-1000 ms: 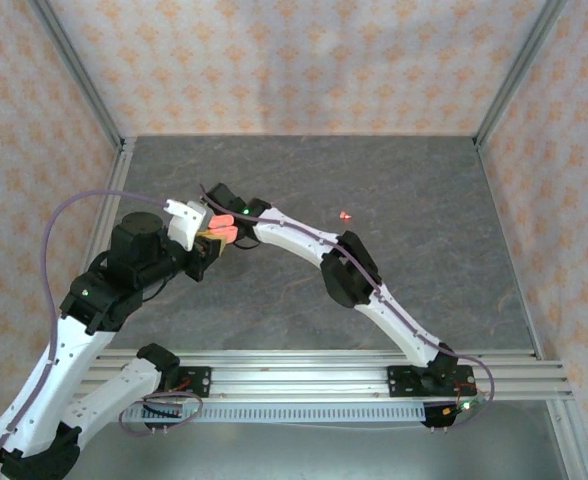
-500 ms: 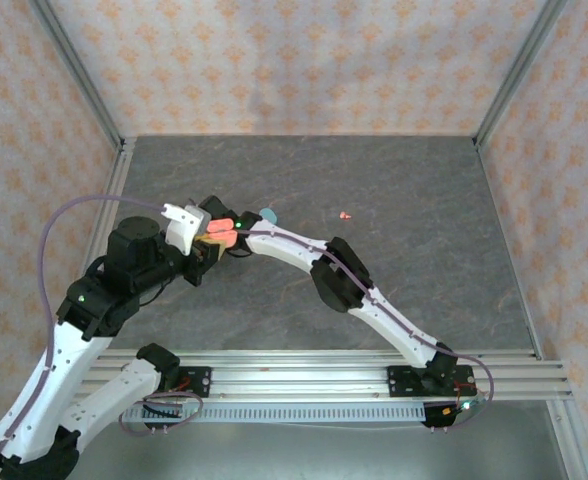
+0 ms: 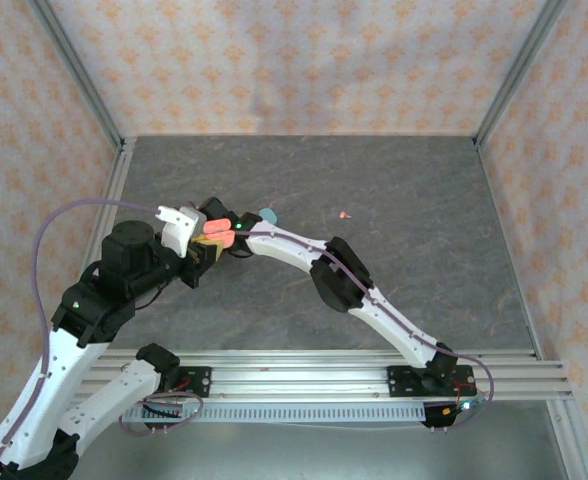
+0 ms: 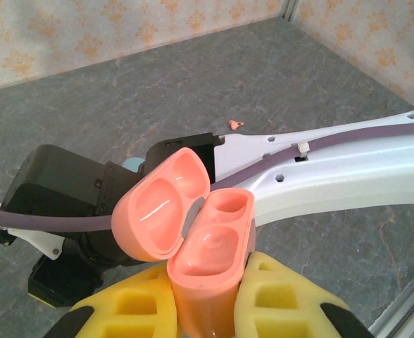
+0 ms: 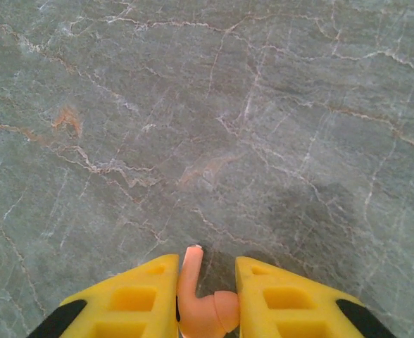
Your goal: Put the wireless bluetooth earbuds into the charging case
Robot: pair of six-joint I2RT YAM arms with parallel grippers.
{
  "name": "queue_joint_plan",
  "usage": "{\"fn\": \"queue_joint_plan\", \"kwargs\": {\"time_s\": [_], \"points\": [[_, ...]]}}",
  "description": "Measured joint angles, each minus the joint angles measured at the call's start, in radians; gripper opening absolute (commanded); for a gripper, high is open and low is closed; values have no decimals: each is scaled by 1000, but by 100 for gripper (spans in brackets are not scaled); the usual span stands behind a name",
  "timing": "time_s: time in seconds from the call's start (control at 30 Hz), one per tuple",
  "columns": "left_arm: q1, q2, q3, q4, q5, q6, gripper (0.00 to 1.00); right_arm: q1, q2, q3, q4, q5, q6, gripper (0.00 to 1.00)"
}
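So both arms are white shells with chunky black joint housings, bolted to the silver rail [image 3: 314,372] on black base blocks. The left arm [image 3: 59,355] trails a loose purple cable [image 3: 59,215] beyond the rail, and the right arm [image 3: 284,245] has one clipped along its length. Small green lights glow on the right arm. Left tool [image 4: 207,267] and right tool [image 5: 207,264]: bright yellow fingers [image 4: 133,306] with square pockets and black patches at the base.
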Motion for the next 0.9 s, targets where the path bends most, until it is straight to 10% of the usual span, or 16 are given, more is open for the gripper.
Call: {"fn": "queue_joint_plan", "kwargs": {"time_s": [0.53,0.9], "points": [[0,24,-10,20,-1,-69,0,-150,-422,-632,-59,-55,62,13],[0,178,-11,137,32,-131,0,-359,-712,-1073,-64,-42,272,28]]}}
